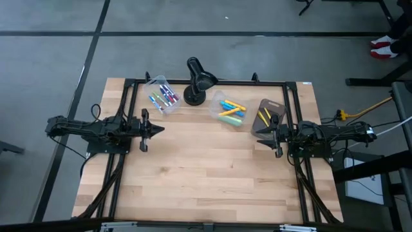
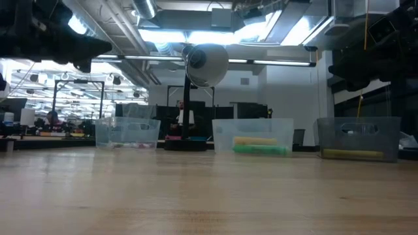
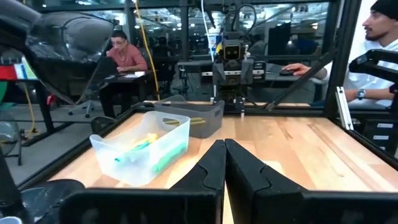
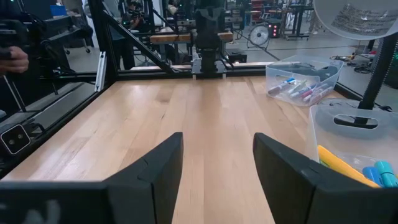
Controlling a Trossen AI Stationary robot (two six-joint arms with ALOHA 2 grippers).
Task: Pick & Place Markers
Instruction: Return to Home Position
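Wooden worktop (image 1: 206,180): left end effector (image 1: 159,129) at its left edge, fingers pressed together, right end effector (image 1: 259,138) opposite, fingers partly open on nothing; beyond both, by the far edge, markers (image 1: 164,98) lie slantwise in a clear tub (image 1: 156,80) nearer the left one, others in a second tub (image 1: 217,96) and grey bin (image 1: 273,103) nearer the right.

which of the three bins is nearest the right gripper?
The dark grey plastic bin, directly beside the right gripper. The clear left tub and clear middle tub sit farther off, flanking the black desk lamp.
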